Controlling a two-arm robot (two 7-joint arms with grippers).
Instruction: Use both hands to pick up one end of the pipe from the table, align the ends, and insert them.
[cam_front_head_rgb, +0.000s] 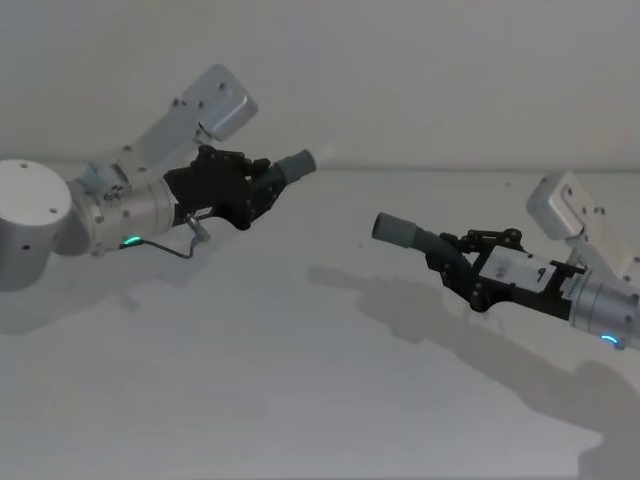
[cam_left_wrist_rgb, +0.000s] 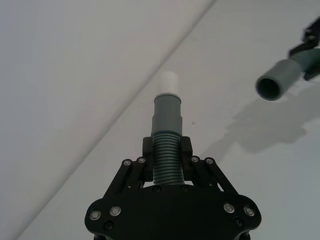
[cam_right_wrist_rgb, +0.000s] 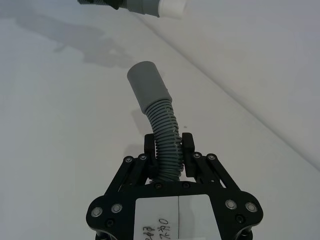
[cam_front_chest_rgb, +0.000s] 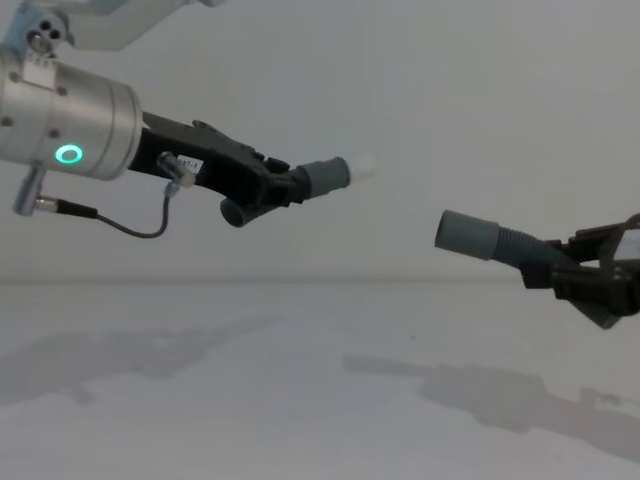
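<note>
L hand (cam_front_head_rgb: 266, 186), R hand (cam_front_head_rgb: 447, 256) each clamp 1 pipe piece (cam_right_wrist_rgb: 165, 134), ends (cam_front_head_rgb: 398, 229) apart.

A white label (cam_right_wrist_rgb: 177, 216) on the right pincer (cam_right_wrist_rgb: 169, 145) bears handwritten marks, perhaps digits, too cramped to read. A small tag (cam_front_chest_rgb: 188, 163) on the left pincer (cam_front_chest_rgb: 285, 186) seems to end in '-1'.

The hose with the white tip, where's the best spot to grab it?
Grab the ribbed part just behind the smooth cuff, squeezing from both sides, like the left gripper does. The ribs likely stop slipping, and the cuff and white tip are left free for plugging in.
</note>
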